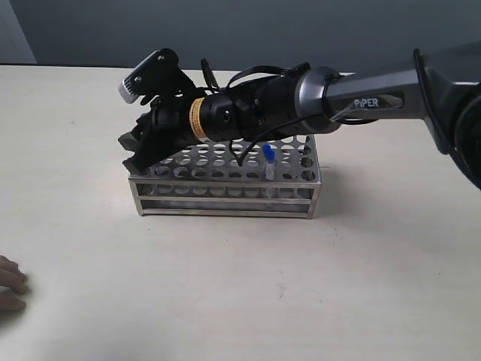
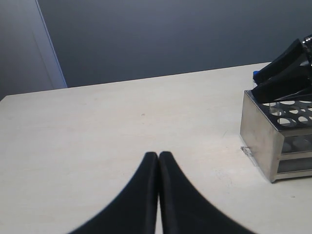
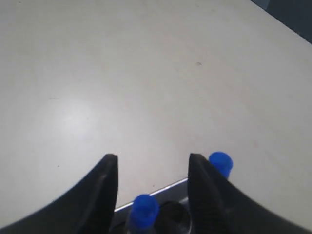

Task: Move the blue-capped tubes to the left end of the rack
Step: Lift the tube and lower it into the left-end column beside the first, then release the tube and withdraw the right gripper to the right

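The silver rack [image 1: 225, 197] stands mid-table. My right arm reaches across it, and my right gripper [image 1: 135, 155] hangs over the rack's left end. In the right wrist view this gripper [image 3: 153, 157] is open. One blue-capped tube [image 3: 145, 208] stands in a hole between its fingers, touching neither. A second blue cap [image 3: 221, 163] shows just outside one finger. Another blue-capped tube [image 1: 267, 156] stands in the right part of the rack. My left gripper [image 2: 158, 155] is shut and empty over bare table, some way from the rack's end [image 2: 263, 129], where a blue cap [image 2: 255, 74] peeks out.
A person's hand [image 1: 9, 289] rests at the table's front left corner. A dark wall rises behind the table's far edge. Black cables loop above my right wrist [image 1: 248, 75].
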Robot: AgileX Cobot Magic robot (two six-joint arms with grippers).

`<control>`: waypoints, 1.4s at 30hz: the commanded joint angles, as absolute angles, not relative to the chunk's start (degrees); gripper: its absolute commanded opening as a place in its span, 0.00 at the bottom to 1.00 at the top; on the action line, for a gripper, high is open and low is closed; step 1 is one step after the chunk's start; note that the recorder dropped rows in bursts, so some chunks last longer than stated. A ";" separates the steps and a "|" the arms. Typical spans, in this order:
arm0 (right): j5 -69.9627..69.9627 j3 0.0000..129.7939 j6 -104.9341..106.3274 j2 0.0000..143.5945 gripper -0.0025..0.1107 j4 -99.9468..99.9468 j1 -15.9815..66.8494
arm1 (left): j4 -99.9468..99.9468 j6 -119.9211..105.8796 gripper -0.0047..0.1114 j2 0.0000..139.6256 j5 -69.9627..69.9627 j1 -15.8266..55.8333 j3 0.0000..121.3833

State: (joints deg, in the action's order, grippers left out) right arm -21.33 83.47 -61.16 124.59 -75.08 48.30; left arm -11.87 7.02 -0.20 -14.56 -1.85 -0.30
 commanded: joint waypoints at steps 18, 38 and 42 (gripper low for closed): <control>11.89 70.26 -61.47 98.62 0.42 -74.77 48.03 | -11.57 7.06 0.05 0.00 -14.09 -1.60 0.00; 11.94 47.40 -81.18 86.82 0.42 -83.32 48.03 | -11.57 7.06 0.05 0.00 -14.09 -1.60 0.00; 17.34 40.88 -99.14 81.10 0.42 -98.76 48.03 | -11.57 7.06 0.05 0.00 -14.09 -1.60 0.00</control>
